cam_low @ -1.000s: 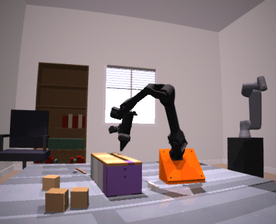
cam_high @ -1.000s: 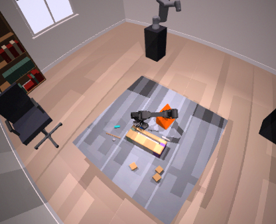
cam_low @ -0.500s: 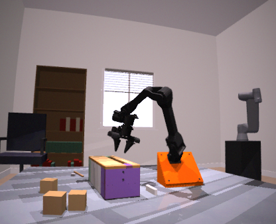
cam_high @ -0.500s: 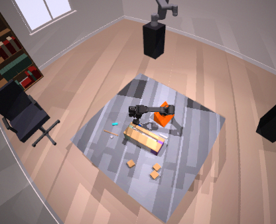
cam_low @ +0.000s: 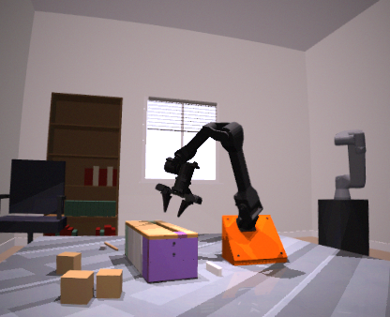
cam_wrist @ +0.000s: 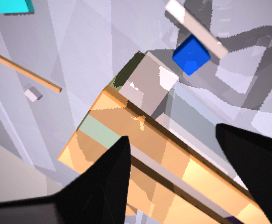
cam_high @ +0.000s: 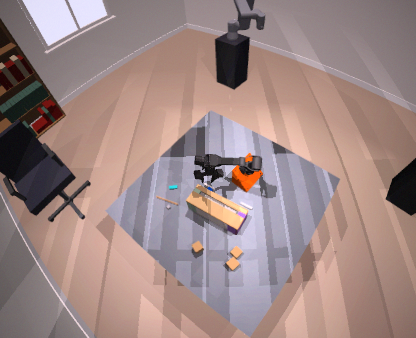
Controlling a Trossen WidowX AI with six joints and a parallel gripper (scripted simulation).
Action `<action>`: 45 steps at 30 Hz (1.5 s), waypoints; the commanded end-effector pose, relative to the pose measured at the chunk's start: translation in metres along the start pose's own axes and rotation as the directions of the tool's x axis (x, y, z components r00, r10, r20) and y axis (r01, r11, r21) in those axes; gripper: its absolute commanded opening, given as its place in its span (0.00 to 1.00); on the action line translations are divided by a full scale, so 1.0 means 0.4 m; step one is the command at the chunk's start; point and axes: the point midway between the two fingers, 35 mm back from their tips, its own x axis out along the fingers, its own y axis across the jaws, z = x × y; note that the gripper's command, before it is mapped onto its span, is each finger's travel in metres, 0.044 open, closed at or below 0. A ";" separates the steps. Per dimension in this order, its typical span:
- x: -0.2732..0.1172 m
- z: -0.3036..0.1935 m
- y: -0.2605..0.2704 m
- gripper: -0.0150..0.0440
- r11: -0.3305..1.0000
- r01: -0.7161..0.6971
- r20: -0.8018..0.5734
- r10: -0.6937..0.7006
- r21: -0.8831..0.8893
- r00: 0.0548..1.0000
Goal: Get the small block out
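A small blue block (cam_high: 209,188) (cam_wrist: 191,55) lies on the table outside the box, close to the box's greenish end on its clear-fronted side. A thin whitish bar (cam_wrist: 197,29) lies right beside it. The box (cam_high: 215,212) (cam_low: 169,260) (cam_wrist: 187,165) stands upright, with an orange-tan slotted top and a purple far end. My gripper (cam_high: 208,178) (cam_low: 172,213) (cam_wrist: 171,135) is open and empty. It hangs above the box's top level, near the greenish end, with the fingers pointing down at a tilt. The box hides the block in the exterior view.
A white bar (cam_high: 246,205) (cam_low: 214,268) lies between the box and my orange base (cam_high: 246,179) (cam_low: 253,244). A cyan piece (cam_high: 173,187) (cam_wrist: 13,5), a thin stick (cam_high: 167,201) (cam_wrist: 24,70) and a tiny pale cube (cam_high: 168,207) (cam_wrist: 33,94) lie beyond the greenish end.
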 end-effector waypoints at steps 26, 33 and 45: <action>0.207 0.043 -0.080 0.74 0.683 0.058 -0.107 0.030 0.728 0.994; 0.220 0.047 -0.081 0.74 0.683 0.057 -0.106 0.030 0.729 0.994; 0.267 0.059 -0.089 0.74 0.682 0.056 -0.105 0.030 0.729 0.994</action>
